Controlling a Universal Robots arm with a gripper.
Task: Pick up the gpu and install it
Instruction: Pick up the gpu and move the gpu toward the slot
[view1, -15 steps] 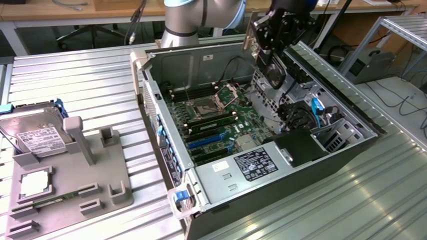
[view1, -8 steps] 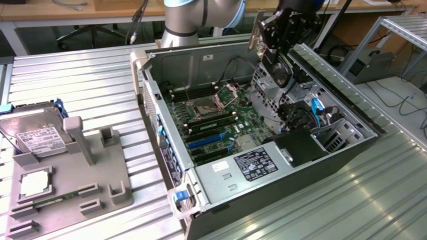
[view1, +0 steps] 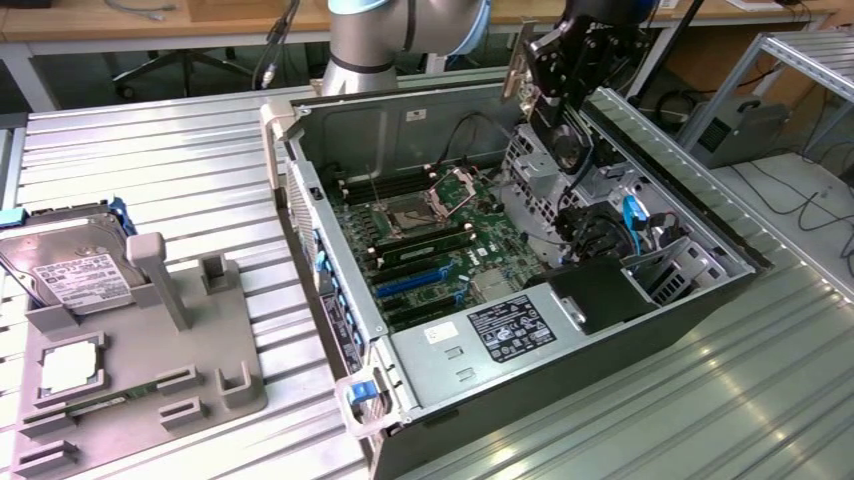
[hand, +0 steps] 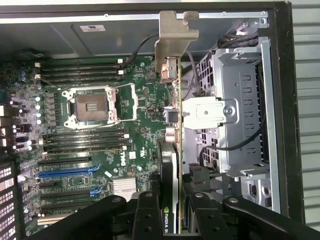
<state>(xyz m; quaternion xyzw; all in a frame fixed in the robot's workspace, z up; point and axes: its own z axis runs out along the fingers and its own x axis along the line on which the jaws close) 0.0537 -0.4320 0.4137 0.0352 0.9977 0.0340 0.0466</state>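
On the exterior view's left, the hard drive (view1: 74, 265) rests in its holder (view1: 174, 370). In the middle, the open case (view1: 694, 300) bares the motherboard (view1: 427, 240) and its blue slot (hand: 67, 174). To the right, your gripper (hand: 172, 210) is clamped on the gpu (hand: 169, 160), which hangs edge-on above the board, unseated. You're on the install step. Seating it likely calls for lining the card's edge squarely over a slot.

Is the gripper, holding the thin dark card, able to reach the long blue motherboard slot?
Probably yes: gripper and thin dark card hang over the open metal case; the blue slot lies uncovered.
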